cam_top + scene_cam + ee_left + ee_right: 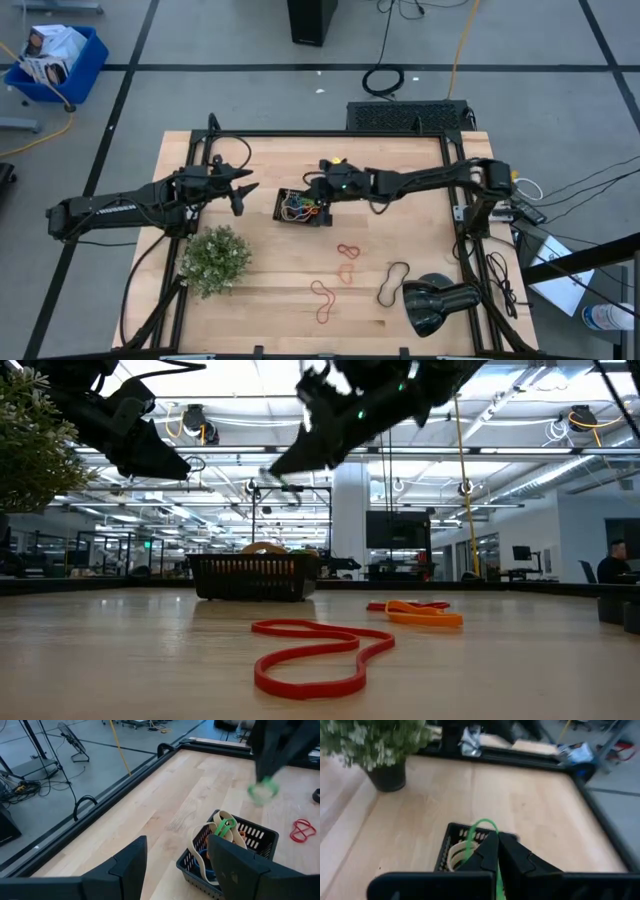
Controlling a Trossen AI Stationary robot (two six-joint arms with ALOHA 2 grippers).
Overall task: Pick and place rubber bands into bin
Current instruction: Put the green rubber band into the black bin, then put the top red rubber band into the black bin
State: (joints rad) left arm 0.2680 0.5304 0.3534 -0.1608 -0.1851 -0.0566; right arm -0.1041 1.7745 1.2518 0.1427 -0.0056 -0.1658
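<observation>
The black mesh bin (303,207) stands mid-table with several bands in it; tan and green ones show in the left wrist view (222,827). My right gripper (316,190) hovers well above the bin, shut on a green rubber band (479,827). My left gripper (243,190) is open and empty, in the air left of the bin (235,855). A red band (347,250), an orange band (346,273), another red band (322,300) and a black band (392,283) lie flat on the table nearer the front. My right gripper pinches the green rubber band between its two fingertips (492,845). The fingers slant down from the table's right side. The band's free loop (262,790) hangs slack below the fingertips, clear of the bin.
A potted green plant (215,258) stands front left, near my left arm. A black lamp-like object (440,303) lies front right. In the low view the red band (310,655) and orange band (425,617) lie in front of the bin (255,575).
</observation>
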